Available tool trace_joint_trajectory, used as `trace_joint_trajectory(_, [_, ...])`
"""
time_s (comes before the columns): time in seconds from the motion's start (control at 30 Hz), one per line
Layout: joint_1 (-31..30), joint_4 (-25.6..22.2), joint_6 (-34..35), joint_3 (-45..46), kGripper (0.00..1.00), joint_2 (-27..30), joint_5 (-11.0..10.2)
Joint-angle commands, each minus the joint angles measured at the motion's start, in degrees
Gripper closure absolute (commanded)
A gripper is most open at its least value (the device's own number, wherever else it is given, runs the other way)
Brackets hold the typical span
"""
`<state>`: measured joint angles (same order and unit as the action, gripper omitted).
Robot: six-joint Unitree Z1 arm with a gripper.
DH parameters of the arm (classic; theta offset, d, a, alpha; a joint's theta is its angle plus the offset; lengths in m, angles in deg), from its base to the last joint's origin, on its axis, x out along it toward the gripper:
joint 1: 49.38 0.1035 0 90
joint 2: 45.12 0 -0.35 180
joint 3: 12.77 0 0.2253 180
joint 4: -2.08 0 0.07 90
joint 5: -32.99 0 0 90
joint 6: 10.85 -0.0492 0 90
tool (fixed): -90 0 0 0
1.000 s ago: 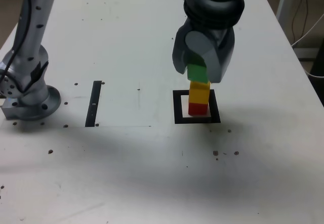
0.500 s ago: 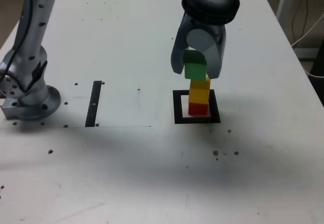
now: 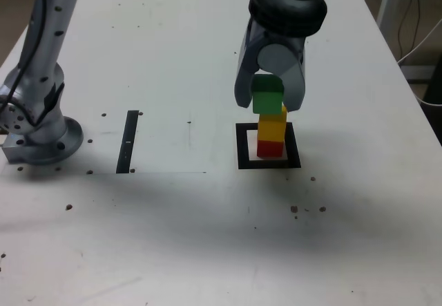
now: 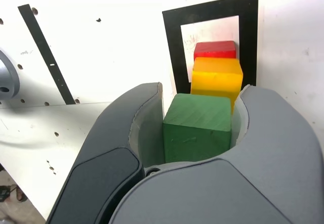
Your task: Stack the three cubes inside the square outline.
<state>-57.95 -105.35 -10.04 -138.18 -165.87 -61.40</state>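
Pinching green cube (image 3: 266,102), hand (image 3: 268,97) at about the same height, shifted left off yellow cube (image 3: 273,128) on red cube (image 3: 270,148).

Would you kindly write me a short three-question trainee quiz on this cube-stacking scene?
1. True or false: the green cube is clamped in the gripper.
2. Which cube sits directly on the square outline? A red cube; B yellow cube; C green.
3. Fill in: beside the robot base lies a thin black ____.

Key: 1 true; 2 A; 3 strip.
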Motion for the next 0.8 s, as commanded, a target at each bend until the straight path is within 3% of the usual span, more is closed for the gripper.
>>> trace_joint_trajectory(0.0, [0.5, -0.6, -0.4, -0.2, 0.72, -0.7, 0.1])
trace_joint_trajectory(0.6, [0.9, 0.3, -0.9, 0.5, 0.71, -2.0, 0.0])
trace_joint_trajectory(0.67, [0.9, 0.5, -0.9, 0.7, 0.64, -2.1, 0.0])
trace_joint_trajectory(0.77, [0.9, 0.8, -1.1, 0.9, 0.4, -2.1, 0.0])
